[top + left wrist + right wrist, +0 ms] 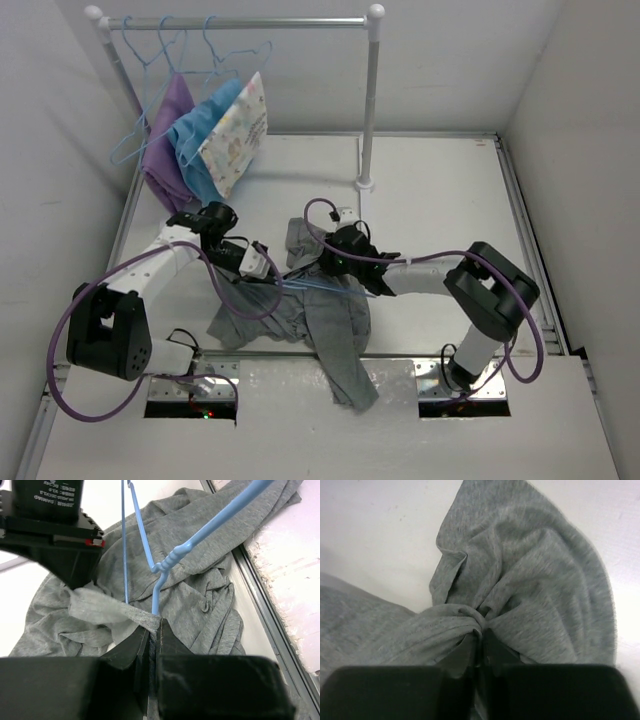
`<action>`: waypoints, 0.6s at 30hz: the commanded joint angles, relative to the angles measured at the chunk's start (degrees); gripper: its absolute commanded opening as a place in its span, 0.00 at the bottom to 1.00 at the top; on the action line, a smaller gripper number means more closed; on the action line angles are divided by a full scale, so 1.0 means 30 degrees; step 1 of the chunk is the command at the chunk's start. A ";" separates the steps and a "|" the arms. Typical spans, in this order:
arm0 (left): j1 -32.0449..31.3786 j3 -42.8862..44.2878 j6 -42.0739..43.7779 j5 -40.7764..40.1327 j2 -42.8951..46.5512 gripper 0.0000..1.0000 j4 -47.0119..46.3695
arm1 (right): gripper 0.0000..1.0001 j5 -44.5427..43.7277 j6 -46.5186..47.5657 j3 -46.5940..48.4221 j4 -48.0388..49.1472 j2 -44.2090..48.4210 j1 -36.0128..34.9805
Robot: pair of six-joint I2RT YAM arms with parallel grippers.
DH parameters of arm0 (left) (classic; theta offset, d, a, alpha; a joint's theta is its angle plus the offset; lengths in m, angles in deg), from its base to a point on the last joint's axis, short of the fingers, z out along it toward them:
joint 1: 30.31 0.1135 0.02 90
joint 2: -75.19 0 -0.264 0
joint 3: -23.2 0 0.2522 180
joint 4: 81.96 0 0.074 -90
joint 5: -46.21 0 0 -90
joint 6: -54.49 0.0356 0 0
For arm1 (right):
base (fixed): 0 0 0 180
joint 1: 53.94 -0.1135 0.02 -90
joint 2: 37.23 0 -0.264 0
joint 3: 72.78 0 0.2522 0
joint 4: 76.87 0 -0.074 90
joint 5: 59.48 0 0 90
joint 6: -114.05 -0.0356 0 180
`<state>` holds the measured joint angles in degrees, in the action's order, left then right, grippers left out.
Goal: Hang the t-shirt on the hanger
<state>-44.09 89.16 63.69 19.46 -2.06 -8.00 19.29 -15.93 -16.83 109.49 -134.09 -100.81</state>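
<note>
Top external view, read from left to right: a rack [240,22] at the back left carried spare hangers [150,60], a purple cloth [168,135], a blue cloth [200,135] and a patterned cloth [240,125]; below it the left claw [276,274] met the near end of the hanger [330,287], whose blue wire ran rightward over the crumpled t-shirt [330,330]; the right claw [322,262] reached in from the right onto the shirt's upper bunch.

Left wrist view: the left claw [152,635] was pressed together on the hanger [167,562] just below its twisted neck, with a band of the t-shirt [200,595] caught at the same spot; whether that band was truly in the grip could not be told.

Right wrist view: the right claw [480,635] was nearly closed, pinching a gathered fold of the t-shirt [535,570] just above the table [380,525].

Progress, as a judgement: both items were in hand and brought together, yet most of the shirt lay heaped on the table [440,190], one end drooping over the near edge; neither shoulder appeared seated on the wire, so the threading and spreading remained to be done.
</note>
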 commanded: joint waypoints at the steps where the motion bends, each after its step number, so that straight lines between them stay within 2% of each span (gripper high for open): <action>1: 0.0810 0.1024 0.0917 0.1475 0.0439 0.00 0.0818 | 0.00 0.0807 -0.1374 -0.0172 0.0736 0.0028 0.0738; 3: 0.1513 0.1493 0.1965 0.1623 0.0293 0.00 0.1838 | 0.00 0.1191 -0.1873 -0.1867 0.1375 0.1079 0.2375; 4: 0.2446 0.1698 0.2321 0.1711 0.0205 0.00 0.2252 | 0.00 0.1424 -0.1992 -0.4053 0.2250 0.2680 0.4035; 6: 0.3271 0.2342 0.3523 0.1887 -0.0583 0.00 0.3629 | 0.00 0.1806 -0.1006 -0.6056 0.2464 0.4300 0.5626; 8: 0.3918 0.3188 0.4254 0.2033 -0.1838 0.00 0.4653 | 0.00 0.1487 0.0751 -0.5893 0.0246 0.5886 0.6451; 9: 0.4123 0.3455 0.4055 0.2440 -0.2282 0.00 0.5093 | 0.00 0.1601 0.2878 -0.5253 -0.1300 0.6122 0.6454; 13: 0.4154 0.3430 0.3703 0.2884 -0.2872 0.00 0.4865 | 0.00 0.2481 0.5298 -0.4631 -0.3337 0.6796 0.6512; 18: 0.4125 0.2637 -0.1215 0.2386 -0.1700 0.00 0.0475 | 0.00 0.3415 0.6971 -0.4573 -0.3720 0.8174 0.6484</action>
<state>-31.81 97.80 67.93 23.57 -10.54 0.13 27.27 -0.98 -32.37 99.63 -112.80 -81.23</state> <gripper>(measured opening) 0.024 0.002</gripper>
